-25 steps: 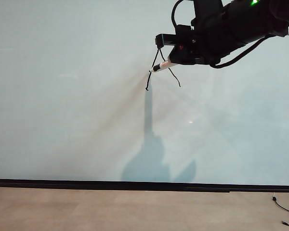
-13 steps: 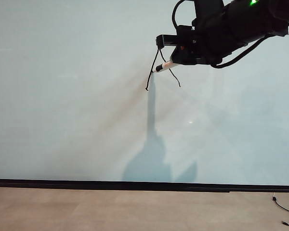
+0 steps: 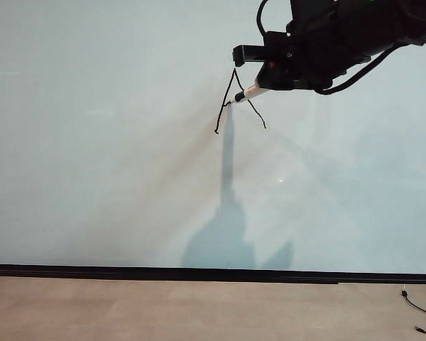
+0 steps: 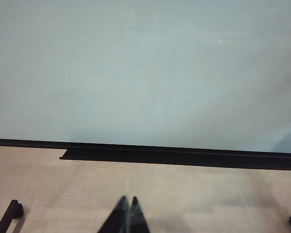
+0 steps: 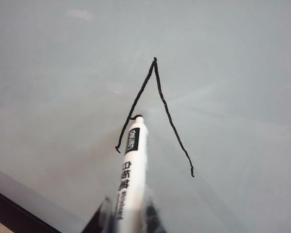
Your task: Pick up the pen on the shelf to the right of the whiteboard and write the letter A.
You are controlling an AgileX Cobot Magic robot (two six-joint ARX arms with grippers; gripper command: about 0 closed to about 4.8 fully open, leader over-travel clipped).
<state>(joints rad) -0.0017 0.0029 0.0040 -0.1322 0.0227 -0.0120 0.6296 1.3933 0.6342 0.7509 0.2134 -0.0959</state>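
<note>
Since a second ago, our right gripper [image 3: 264,84] has gone up a little on the whiteboard [image 3: 92,163], and the pen [image 3: 246,93] went up with it. Its tip was on the left line before, and now it sits right by that line, part way up. We see the right gripper near the top of the board, on the right side, at the end of a big black arm. Its jaws are pinching the back part of the pen [image 5: 130,170], with the white barrel and its dark print sticking out. The black tip touches the board just inside the left line, where a tiny hook of ink starts. The letter A [image 5: 154,114] has two slanted lines that meet in a point at the top. The cross line is only just begun. A dark shadow of the arm falls on the board below. Our left gripper [image 4: 125,206] hangs low over the pale floor, in front of the black strip under the board, far from the pen. Its two fingers are pressed together and hold nothing.
</note>
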